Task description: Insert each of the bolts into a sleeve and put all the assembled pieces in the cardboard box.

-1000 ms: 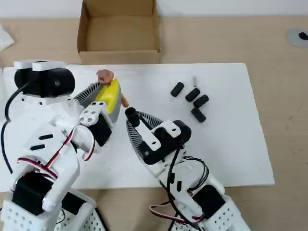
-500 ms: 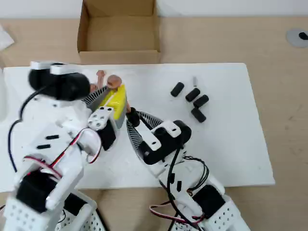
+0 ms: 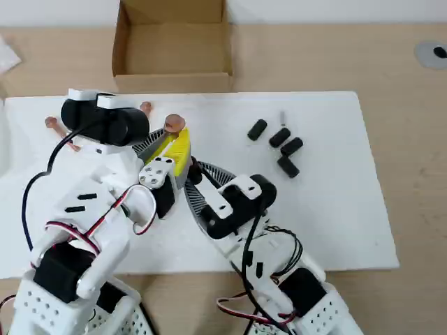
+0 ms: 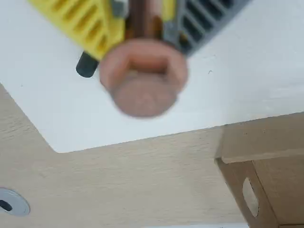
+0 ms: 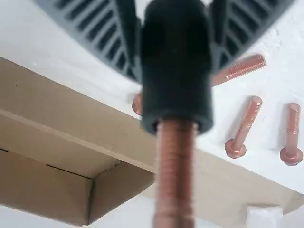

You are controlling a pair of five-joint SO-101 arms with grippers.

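Note:
My left gripper [image 3: 174, 143], with one yellow finger, is shut on a copper bolt [image 3: 174, 124] whose round head [image 4: 142, 78] faces the left wrist camera. My right gripper [image 3: 192, 172] is shut on a black sleeve [image 5: 176, 66]. In the right wrist view the bolt's threaded shaft [image 5: 173, 175] runs into the sleeve's open end. The two grippers meet at the middle of the white mat [image 3: 335, 209]. Several loose black sleeves [image 3: 279, 137] lie to the right. Loose bolts [image 5: 242, 128] lie near the mat's far left edge. The cardboard box [image 3: 173, 45] stands open behind the mat.
The box's wall [image 4: 266, 175] stands close beyond the mat's far edge. Two loose bolts [image 3: 54, 124] lie beside the left arm's motor housing. A grey disc [image 3: 434, 52] sits in the wooden table at the far right. The mat's right half has free room.
The left arm has swung right, carrying the bolt toward the right gripper's sleeve. Loose bolts at the mat's left came into view. The right arm has kept still.

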